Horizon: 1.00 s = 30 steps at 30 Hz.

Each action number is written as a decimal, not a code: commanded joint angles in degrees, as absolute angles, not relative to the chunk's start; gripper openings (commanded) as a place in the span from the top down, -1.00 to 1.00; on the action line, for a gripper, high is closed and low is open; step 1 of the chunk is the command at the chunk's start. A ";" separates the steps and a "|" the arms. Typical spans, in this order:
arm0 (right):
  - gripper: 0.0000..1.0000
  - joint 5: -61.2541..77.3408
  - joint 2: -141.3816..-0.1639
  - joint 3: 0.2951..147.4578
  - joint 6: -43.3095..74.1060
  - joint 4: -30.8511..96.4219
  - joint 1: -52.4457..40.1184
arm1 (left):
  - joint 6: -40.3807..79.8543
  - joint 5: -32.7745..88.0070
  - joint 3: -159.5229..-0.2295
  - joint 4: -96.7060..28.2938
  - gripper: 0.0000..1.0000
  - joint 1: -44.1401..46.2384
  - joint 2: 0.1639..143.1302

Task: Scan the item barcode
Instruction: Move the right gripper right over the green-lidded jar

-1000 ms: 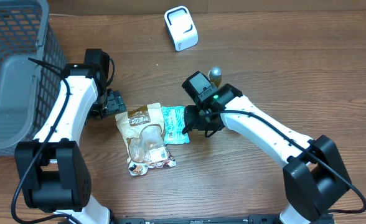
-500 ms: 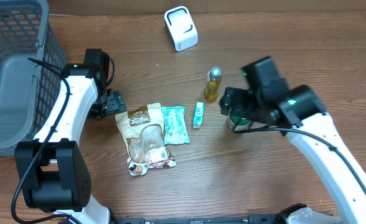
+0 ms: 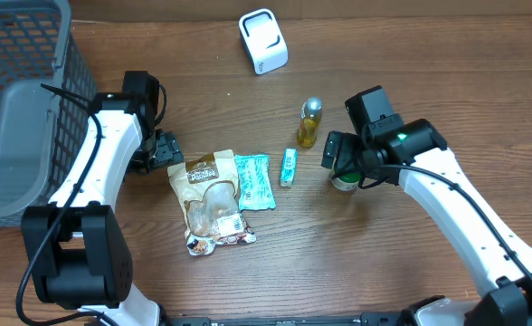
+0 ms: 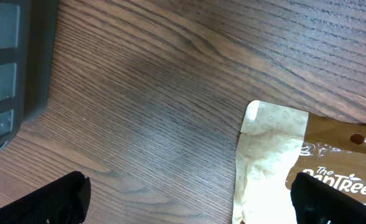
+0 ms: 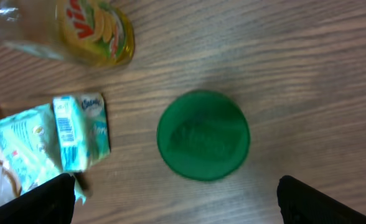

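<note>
Right gripper [image 5: 183,200]: jaws wide, empty; green can lid [image 5: 203,135] centred under gap. Small teal pack [image 5: 77,132]: flat on table [image 5: 307,68], just outside jaws on left, barcode up, long axis square to jaw line, far end toward yellow bottle [image 5: 89,31]. Left gripper [image 4: 189,202]: jaws wide, empty; brown pouch [image 4: 295,168] at right of jaws

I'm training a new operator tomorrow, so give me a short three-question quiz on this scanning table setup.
1. True or false: the right gripper hangs open above the green lid.
2. Which lies nearest the left gripper? A) white scanner B) brown snack pouch C) yellow bottle
3. Which item shows its barcode in the right wrist view?
Key: 1 true; 2 B; 3 the small teal pack.
</note>
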<state>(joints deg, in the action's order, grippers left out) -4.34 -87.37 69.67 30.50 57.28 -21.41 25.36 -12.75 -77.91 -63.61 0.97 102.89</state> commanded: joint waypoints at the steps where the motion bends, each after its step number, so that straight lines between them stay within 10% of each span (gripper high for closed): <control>1: -1.00 -7.09 -88.42 67.92 31.48 55.31 -21.23 | 25.76 -13.91 -77.60 -63.57 -0.99 0.67 103.50; 30: -0.95 -10.66 -95.50 61.06 31.48 45.25 -21.23 | 25.76 -13.91 -77.60 -63.57 -0.99 0.67 103.50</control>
<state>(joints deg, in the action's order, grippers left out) -9.52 -95.02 61.58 31.29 45.60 -21.41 25.36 -12.75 -77.91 -63.61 0.97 102.89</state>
